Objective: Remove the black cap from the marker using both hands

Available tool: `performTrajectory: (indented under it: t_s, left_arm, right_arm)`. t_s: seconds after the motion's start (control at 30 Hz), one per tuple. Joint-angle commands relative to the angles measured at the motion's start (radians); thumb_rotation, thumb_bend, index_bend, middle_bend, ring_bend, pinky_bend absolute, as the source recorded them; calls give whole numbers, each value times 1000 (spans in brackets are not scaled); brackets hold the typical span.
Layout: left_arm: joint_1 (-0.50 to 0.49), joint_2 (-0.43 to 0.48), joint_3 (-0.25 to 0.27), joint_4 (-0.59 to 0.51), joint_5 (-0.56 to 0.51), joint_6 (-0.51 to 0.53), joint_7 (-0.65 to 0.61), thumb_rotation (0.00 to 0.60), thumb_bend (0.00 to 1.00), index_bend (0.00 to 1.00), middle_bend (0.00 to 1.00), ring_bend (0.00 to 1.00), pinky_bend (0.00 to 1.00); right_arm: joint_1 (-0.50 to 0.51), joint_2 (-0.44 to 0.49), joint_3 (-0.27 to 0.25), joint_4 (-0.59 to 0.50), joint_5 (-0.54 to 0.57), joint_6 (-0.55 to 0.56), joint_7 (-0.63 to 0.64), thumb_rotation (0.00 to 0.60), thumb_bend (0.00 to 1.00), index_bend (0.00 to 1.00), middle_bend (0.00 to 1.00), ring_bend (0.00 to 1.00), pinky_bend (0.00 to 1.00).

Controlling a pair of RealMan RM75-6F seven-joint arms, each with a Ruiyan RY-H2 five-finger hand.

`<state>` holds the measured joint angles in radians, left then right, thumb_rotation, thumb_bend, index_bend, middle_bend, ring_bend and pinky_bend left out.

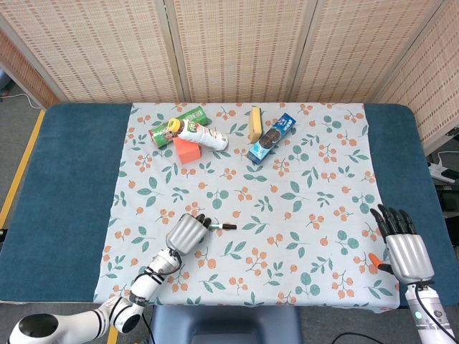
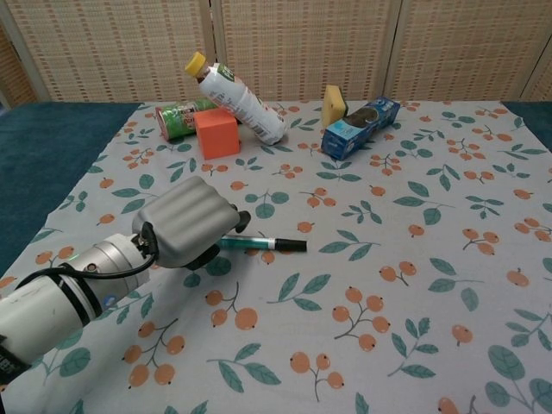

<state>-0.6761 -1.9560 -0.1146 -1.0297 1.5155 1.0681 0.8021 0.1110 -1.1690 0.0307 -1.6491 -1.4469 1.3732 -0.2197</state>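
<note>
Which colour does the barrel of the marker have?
Teal; the marker shows it best in the chest view.

Slim marker (image 2: 259, 244) with a teal barrel, a white band and the black cap (image 2: 291, 246) on, lying flat on the flowered cloth. Barrel end tucked under the curled fingers of the left hand (image 2: 185, 222), capped end jutting out beyond it toward the robot's right. From the head view, same marker (image 1: 221, 226) poking out just past those fingers.
</note>
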Motion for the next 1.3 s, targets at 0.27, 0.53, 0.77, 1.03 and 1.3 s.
performTrajectory:
  t_s: [0.27, 0.53, 0.77, 1.03, 1.3]
  left_arm:
    - [-9, -10, 8, 26, -11, 3, 7, 600, 416, 395, 468, 778, 938]
    - [-14, -16, 13, 32, -25, -2, 29, 600, 417, 397, 470, 778, 938]
    - [-18, -25, 17, 45, -28, 6, 36, 600, 417, 459, 541, 779, 940]
    - [-19, -26, 22, 51, -16, 31, 19, 600, 417, 575, 662, 787, 950]
    - [-5, 14, 41, -6, 32, 103, -91, 600, 411, 755, 852, 800, 959]
  right_arm:
    - [-1, 1, 0, -3, -3, 5, 1, 600, 95, 0, 0, 0, 0]
    - [1, -1, 0, -1, -2, 3, 2, 600, 94, 0, 0, 0, 0]
    - [2, -1, -1, 1, 0, 1, 4, 600, 94, 0, 0, 0, 0]
    - [3, -5, -2, 3, -2, -1, 1, 600, 94, 0, 0, 0, 1]
    - [20, -80, -6, 39, -31, -10, 1, 600, 94, 0, 0, 0, 21]
